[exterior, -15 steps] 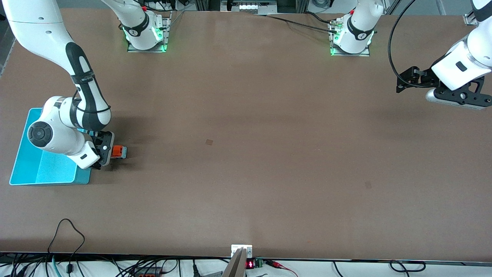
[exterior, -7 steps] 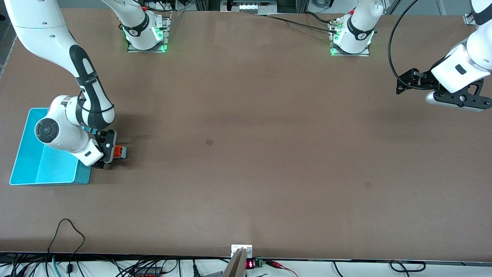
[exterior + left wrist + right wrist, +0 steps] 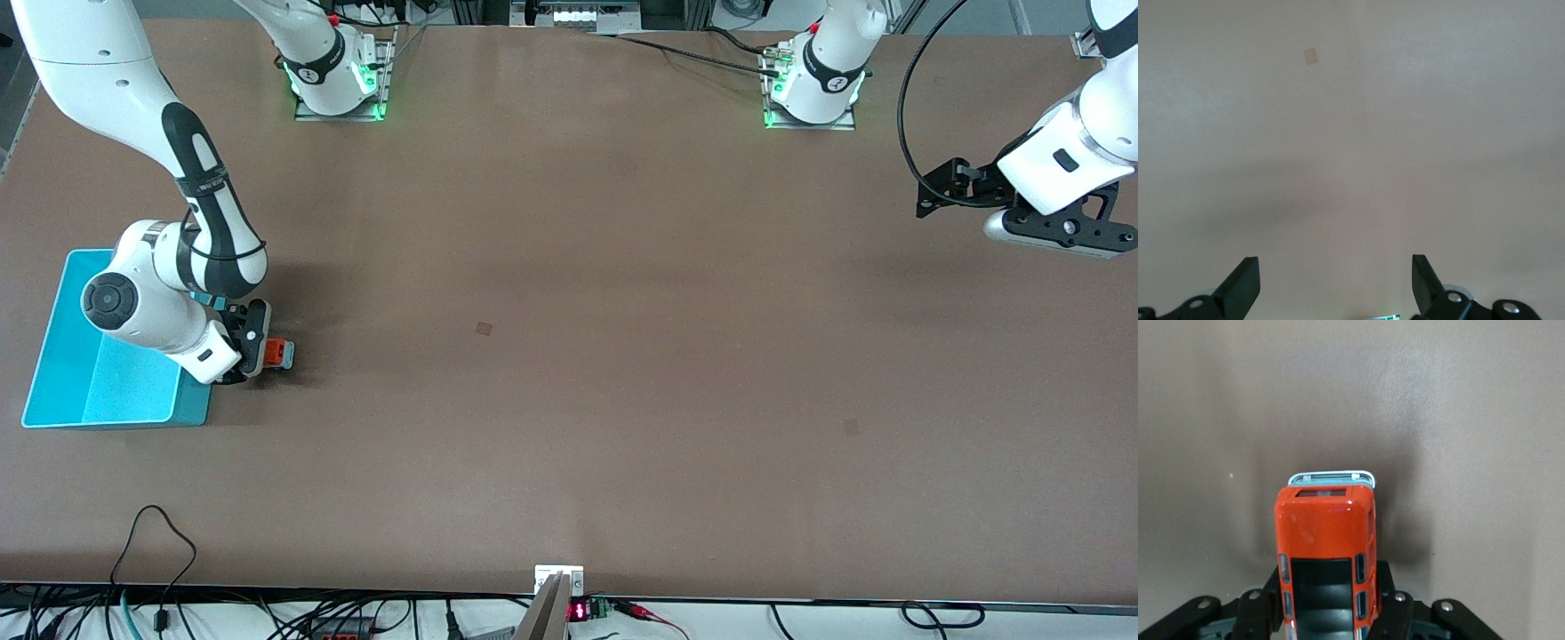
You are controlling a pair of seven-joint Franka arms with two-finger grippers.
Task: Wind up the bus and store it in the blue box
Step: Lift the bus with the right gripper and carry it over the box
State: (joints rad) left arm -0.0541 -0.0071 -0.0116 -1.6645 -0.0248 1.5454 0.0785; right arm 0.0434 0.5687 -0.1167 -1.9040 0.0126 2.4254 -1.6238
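Right wrist view shows the small orange-red toy bus (image 3: 1326, 547) with its black roof windows and pale lower body, clamped by its sides between the black fingers (image 3: 1386, 587) of the right gripper (image 3: 1328, 613), whose jaws are closed on it. From the front view, the bus (image 3: 276, 353) sits low at the brown tabletop (image 3: 569, 356), toward the right arm's end and roughly midway between the edge where the bases stand and the edge nearest the front camera; whether its wheels touch the surface cannot be told. Just beside it, closer to the table's short edge at that end, stands the light cyan-blue rectangular plastic box (image 3: 62, 373), without a lid, and the right arm's wrist hangs over its wall. The left gripper (image 3: 1335, 283) waits in the air over the left arm's end of the tabletop, its jaws spread wide and holding nothing.
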